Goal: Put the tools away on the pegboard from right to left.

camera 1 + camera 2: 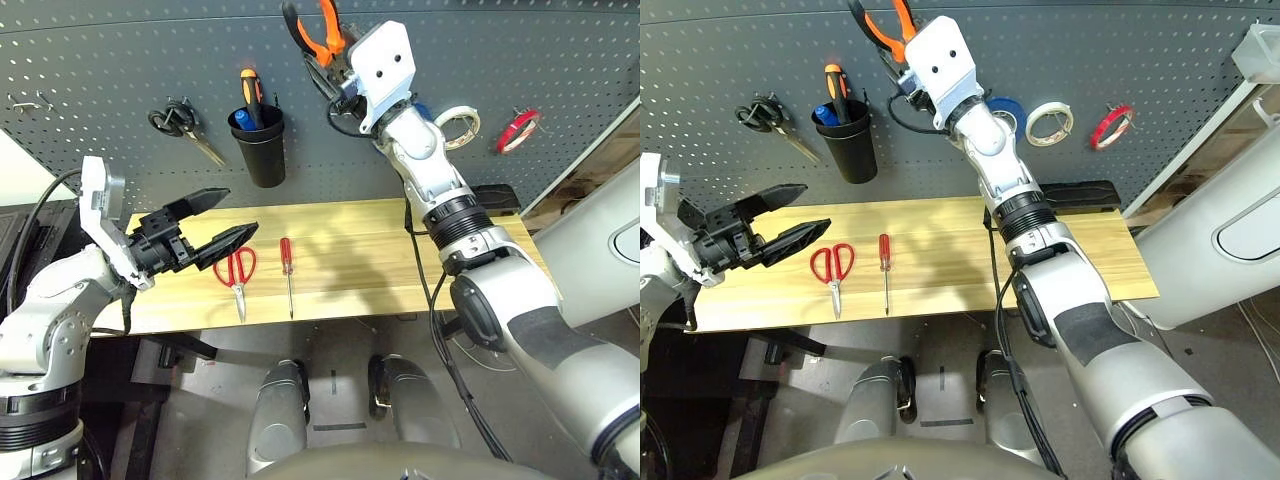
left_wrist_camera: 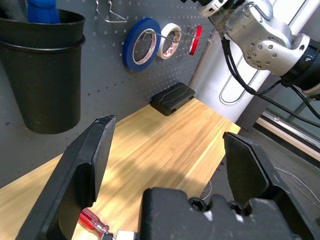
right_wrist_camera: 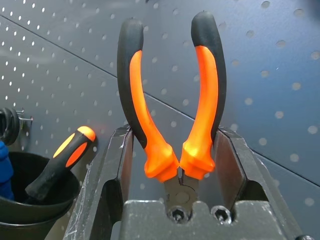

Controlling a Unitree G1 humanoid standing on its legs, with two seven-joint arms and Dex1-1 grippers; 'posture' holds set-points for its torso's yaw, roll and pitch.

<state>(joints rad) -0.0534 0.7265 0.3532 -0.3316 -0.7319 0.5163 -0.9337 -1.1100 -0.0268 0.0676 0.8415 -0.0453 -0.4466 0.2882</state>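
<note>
The pliers [image 3: 172,132] are held between the part-open fingers of the right gripper [image 3: 175,165], up and to the right of the black cup [image 1: 263,150] on the pegboard [image 1: 340,150]. Below the cup, the scissors [image 1: 237,277] and screwdriver [image 1: 288,270] are seen on the worktop [image 1: 350,260], beside the empty left gripper [image 1: 243,212], spread wide.

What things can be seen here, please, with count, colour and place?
Pegboard: one, grey, behind table
Wooden table: one, light brown
Plastic cup: one, black, on pegboard, holding orange-black handle and blue item
Scissors: black-handled, pegboard; red-handled, table
Screwdriver: one, red, table
Tape rolls: blue, white, red, pegboard
Block: one, black, table's back right
Pliers: one, orange-black, in right hand
Left hand: black, open, above table
</note>
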